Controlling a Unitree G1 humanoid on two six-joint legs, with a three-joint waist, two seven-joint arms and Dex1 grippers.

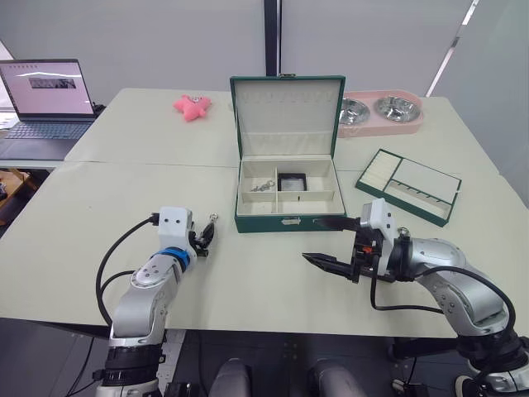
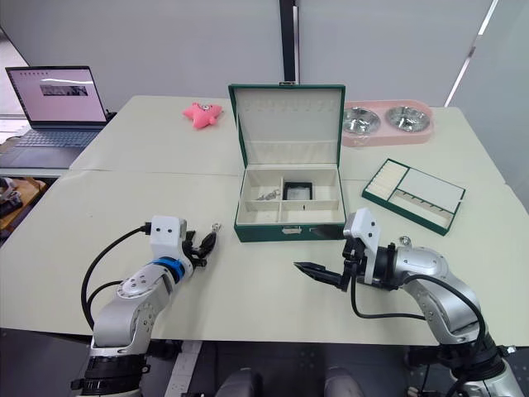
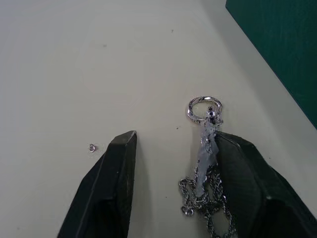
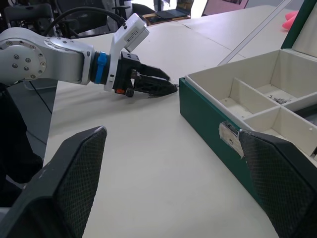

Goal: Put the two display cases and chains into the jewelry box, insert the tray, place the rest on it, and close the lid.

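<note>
Office or lab: pale tables [image 1: 99, 248], open laptop [image 1: 45, 103], grey partition panels [image 1: 140, 41] behind.

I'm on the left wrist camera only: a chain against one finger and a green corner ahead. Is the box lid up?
Observer: Yes. The lid stands upright and the jewelry box is open, ahead and to the right of the left gripper.
Operator: Anything inside already?
Observer: One display case lies in the middle of the back row, with a chain in the compartment to its left.
Operator: Where's the tray?
Observer: The tray is on the table to the right of the box, outside it.
</note>
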